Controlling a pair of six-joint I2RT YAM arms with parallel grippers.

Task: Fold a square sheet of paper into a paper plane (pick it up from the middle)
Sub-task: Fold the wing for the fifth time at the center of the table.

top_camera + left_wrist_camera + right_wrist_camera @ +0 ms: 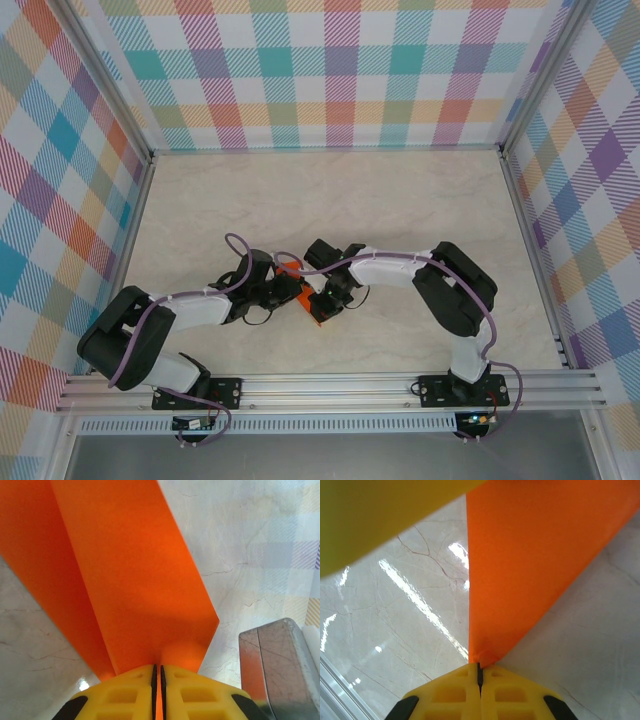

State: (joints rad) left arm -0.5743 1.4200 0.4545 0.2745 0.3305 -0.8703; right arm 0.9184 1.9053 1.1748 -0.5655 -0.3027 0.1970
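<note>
The orange sheet of paper [304,300] hangs folded above the table's near middle, pinched by my right gripper only. My left gripper [158,669] is slightly open around a lower edge of the paper [125,575]; two creased layers rise away from its yellow fingertips. My right gripper [480,671] is shut on a pointed corner of the paper [530,555], which widens upward from there. In the top view the left gripper [288,293] and right gripper [323,300] nearly touch, tips facing each other, hiding most of the paper.
Below lies the pale marble table [400,210], enclosed by checkered walls [330,70] and an aluminium rail [330,385] at the near edge. A shiny grey metal part of my right arm sits close at the right of the left wrist view. A blurred yellow finger [370,515] crosses the right wrist view's upper left.
</note>
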